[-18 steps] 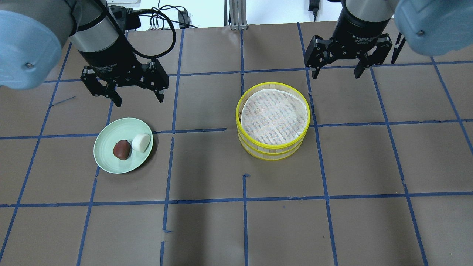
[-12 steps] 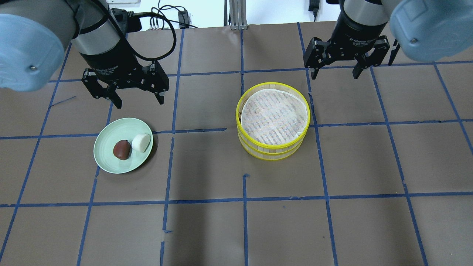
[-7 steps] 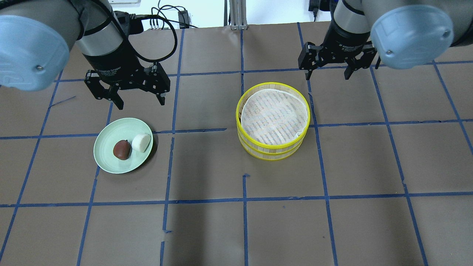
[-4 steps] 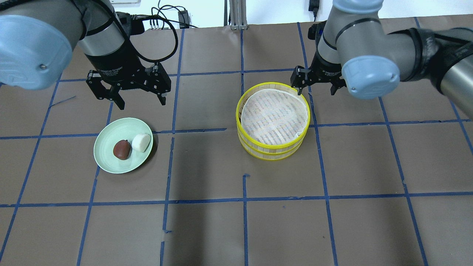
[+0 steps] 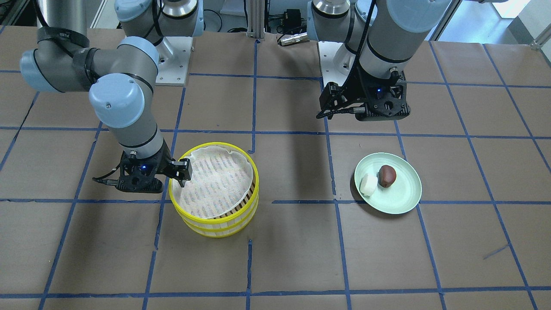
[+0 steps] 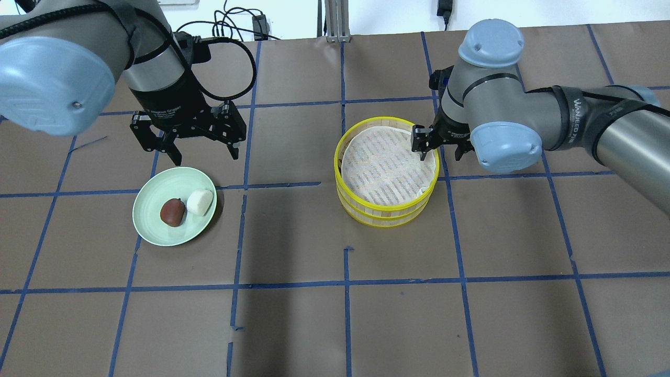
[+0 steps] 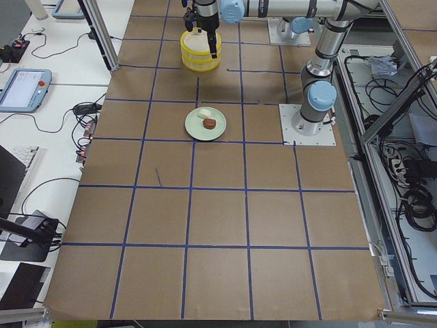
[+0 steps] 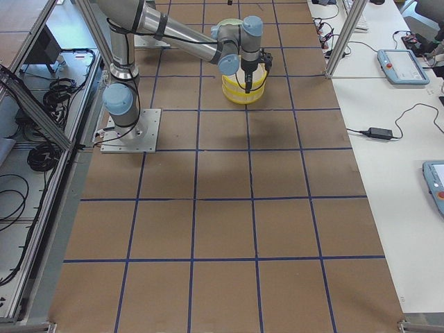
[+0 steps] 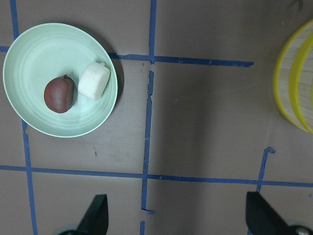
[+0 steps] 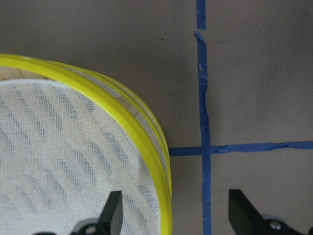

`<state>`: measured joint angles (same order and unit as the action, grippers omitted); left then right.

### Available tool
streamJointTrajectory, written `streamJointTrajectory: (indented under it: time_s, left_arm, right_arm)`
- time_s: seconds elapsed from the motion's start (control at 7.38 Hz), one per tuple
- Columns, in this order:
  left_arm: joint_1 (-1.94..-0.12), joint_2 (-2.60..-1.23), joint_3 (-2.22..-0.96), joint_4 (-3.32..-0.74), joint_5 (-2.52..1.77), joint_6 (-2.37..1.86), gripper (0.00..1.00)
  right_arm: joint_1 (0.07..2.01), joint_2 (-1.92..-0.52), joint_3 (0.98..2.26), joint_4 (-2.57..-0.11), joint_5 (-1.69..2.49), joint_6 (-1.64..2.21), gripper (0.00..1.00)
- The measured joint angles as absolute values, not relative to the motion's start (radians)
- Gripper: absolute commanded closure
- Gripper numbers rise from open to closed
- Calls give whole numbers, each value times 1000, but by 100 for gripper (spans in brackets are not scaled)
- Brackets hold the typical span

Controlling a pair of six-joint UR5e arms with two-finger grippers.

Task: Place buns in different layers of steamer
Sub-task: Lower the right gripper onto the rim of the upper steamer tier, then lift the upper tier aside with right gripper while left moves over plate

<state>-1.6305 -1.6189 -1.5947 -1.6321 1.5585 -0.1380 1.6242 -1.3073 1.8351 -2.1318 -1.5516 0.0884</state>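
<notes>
Buns (image 6: 172,212) on plate (image 6: 149,222), brown blue-taped table (image 6: 314,324) (left fingers (image 6: 172,152) and right fingers (image 6: 420,142) apart, empty)

Left gripper (image 6: 205,151) was held wide open, fingers pointed straight down, wrist vertical, carried high. Right arm was stretched in from its own side, forearm near level, wrist turned down. Right gripper (image 6: 438,153) was set low, jaws parted, both fingertips seen in its wrist view.
</notes>
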Motion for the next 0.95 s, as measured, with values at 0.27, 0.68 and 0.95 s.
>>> streamJointTrajectory:
  time_s: [0.27,0.68,0.95]
  left_arm:
    - [-1631,-1618,-1597,-1629,1559,-138,0]
    - [-1631,-1620,-1599,-1626,1555,-138,0]
    - [-1631,-1622,-1600,-1619,1552,-138,0]
  right_arm:
    - [1624,-1306,1845,-2137,-1551,84,74]
    - [1624,-1307,1846,-2129,-1550,79,94]
    - [1624,-1315,1842,-2124,-1551,80,94]
